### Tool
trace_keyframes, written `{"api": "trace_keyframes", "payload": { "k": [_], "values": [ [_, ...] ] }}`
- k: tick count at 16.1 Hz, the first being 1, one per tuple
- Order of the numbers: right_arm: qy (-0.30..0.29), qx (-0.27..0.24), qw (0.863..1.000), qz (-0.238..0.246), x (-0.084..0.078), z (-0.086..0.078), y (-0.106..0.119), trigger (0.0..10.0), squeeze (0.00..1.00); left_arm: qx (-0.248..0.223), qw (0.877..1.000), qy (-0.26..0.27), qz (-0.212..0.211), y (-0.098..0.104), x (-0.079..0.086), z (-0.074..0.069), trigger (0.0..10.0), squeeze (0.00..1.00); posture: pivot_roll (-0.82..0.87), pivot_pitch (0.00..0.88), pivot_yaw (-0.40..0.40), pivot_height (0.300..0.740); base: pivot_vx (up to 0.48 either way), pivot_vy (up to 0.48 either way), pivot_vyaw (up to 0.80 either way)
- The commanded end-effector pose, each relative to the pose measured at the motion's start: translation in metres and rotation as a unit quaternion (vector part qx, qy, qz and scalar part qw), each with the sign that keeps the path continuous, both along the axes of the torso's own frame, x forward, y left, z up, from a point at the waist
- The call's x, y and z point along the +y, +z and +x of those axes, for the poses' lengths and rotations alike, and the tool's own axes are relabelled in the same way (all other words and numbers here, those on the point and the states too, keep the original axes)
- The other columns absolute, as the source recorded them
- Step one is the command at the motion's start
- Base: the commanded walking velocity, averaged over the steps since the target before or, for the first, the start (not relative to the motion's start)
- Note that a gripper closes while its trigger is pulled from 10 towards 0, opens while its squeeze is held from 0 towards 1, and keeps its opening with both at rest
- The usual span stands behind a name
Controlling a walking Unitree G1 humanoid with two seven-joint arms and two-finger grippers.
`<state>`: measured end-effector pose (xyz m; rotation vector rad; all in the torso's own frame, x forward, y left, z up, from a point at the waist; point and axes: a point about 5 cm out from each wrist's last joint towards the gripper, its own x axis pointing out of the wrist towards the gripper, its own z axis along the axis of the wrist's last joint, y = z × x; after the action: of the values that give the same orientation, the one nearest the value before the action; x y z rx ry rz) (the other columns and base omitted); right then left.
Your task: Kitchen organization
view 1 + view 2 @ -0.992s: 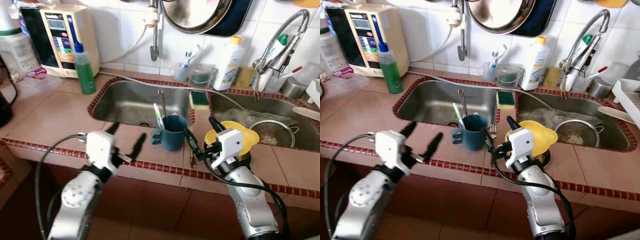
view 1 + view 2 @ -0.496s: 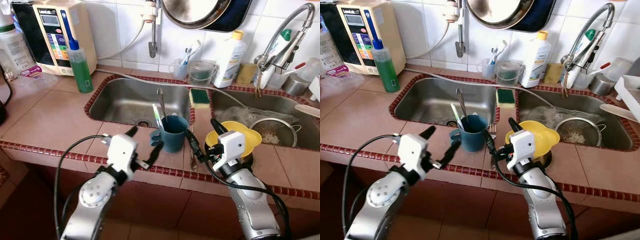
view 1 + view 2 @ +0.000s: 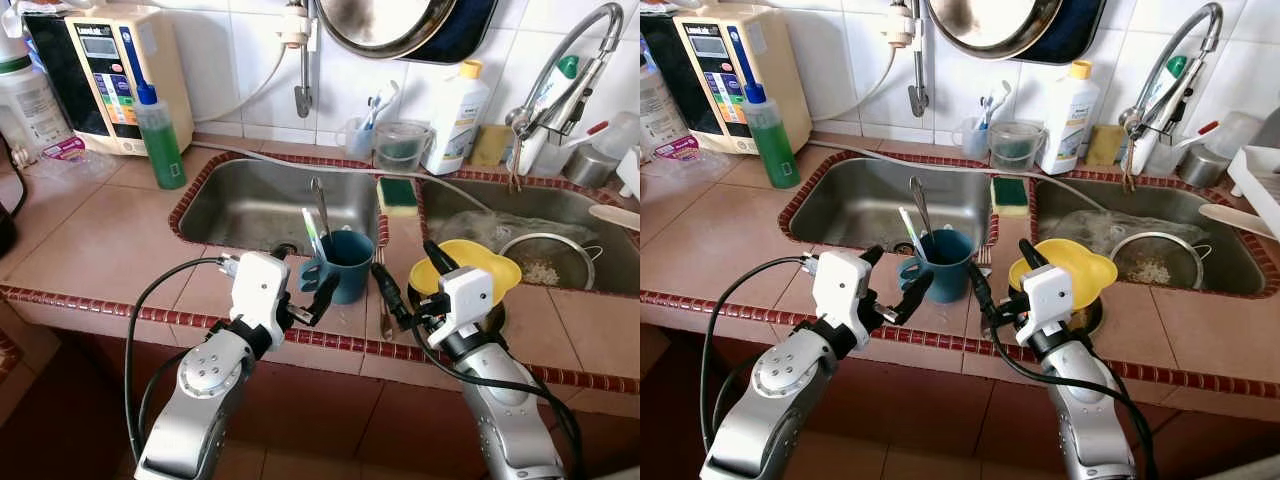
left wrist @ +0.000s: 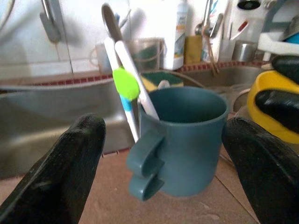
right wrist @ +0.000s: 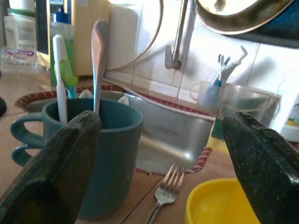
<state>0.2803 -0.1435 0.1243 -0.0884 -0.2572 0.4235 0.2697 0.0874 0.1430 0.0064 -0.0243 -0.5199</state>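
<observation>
Beside teal mug, fork, yellow bowl

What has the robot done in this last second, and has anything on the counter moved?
The left tool has reached forward and toward the teal plastic mug, and now hangs open just short of its handle, touching nothing. The right tool stays open beside the yellow plastic bowl. The mug, its spoon and toothbrushes, and the steel fork lie as before.

Both arms reach forward, bent at the elbow; left gripper and right gripper fingers spread apart.
</observation>
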Motion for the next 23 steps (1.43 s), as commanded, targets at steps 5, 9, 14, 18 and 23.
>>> {"api": "trace_keyframes", "payload": {
  "k": [5,9,14,18,23],
  "values": [
    [0.018,-0.012,1.000,-0.010,0.004,-0.011,0.003,10.0,0.00,0.009,0.999,0.035,-0.008,0.016,-0.001,0.015,10.0,0.00,-0.17,0.000,0.035,0.740,0.000,0.000,0.00],
    [0.022,-0.007,1.000,-0.019,0.005,-0.015,0.001,10.0,0.00,0.012,0.999,0.045,-0.011,0.025,0.001,0.022,10.0,0.00,-0.18,0.000,0.037,0.740,0.000,0.000,0.00],
    [0.027,-0.004,0.999,-0.023,0.008,-0.017,-0.001,10.0,0.00,0.030,0.998,0.047,-0.028,0.032,-0.015,0.030,10.0,0.00,-0.18,0.000,0.038,0.740,0.000,0.000,0.00],
    [0.028,-0.003,0.999,-0.024,0.010,-0.017,-0.001,10.0,0.00,0.034,0.998,0.043,-0.034,0.038,-0.024,0.034,10.0,0.00,-0.18,0.000,0.041,0.740,0.000,0.000,0.00],
    [0.027,-0.001,0.999,-0.024,0.011,-0.017,-0.001,10.0,0.00,0.050,0.997,0.055,-0.025,0.038,-0.031,0.039,10.0,0.00,-0.18,0.000,0.043,0.740,0.000,0.000,0.00]
  ]
}}
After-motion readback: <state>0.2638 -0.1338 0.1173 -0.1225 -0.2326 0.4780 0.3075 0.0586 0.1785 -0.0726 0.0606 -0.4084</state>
